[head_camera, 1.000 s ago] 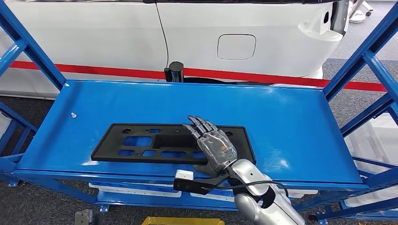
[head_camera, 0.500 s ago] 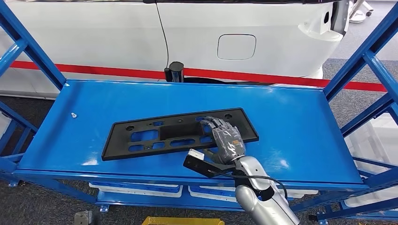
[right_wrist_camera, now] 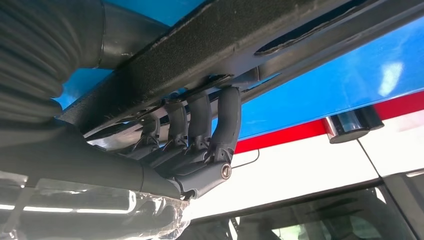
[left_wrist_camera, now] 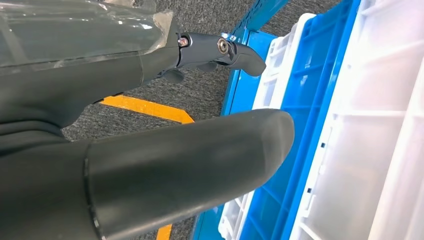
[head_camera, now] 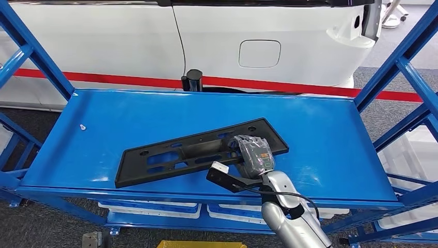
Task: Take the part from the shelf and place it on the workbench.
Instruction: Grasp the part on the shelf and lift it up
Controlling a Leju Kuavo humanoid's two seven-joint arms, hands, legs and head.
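Part (head_camera: 199, 151): flat black plate with cut-outs, on the blue shelf (head_camera: 103, 124), lying skewed, far-right corner higher than the near-left end. In the head view the right end looks raised off the shelf while the left end rests on it; judged a lift just begun.

Right hand (head_camera: 253, 155): grips the part near its right end. Right wrist view shows the fingers (right_wrist_camera: 227, 120) hooked over one edge of the part (right_wrist_camera: 210, 50) through a cut-out, the thumb side under it. Reason for this hold, as I judge it: the plate is too thin and flat to pinch from above, so curling through an opening gives purchase. Holding off-centre leaves the long left end unsupported, hence the tilt; it may swing or drag when it leaves the shelf.

Left hand (left_wrist_camera: 150, 165): hangs low beside white and blue bins (left_wrist_camera: 360, 125) under the shelf, over grey floor. Thumb and a curled finger show, nothing seen between them; whether the fingers are open or closed I cannot tell.

Change against the earlier frames: one second ago the part lay square to the shelf front, the right hand flat on it with fingers stretched out. Half a second ago the fingers had curled in and the part had begun to turn. Now it is turned further, left end nearer the front edge, right end higher.

Behind the shelf: white car body (head_camera: 258, 36), red barrier belt in front of it.
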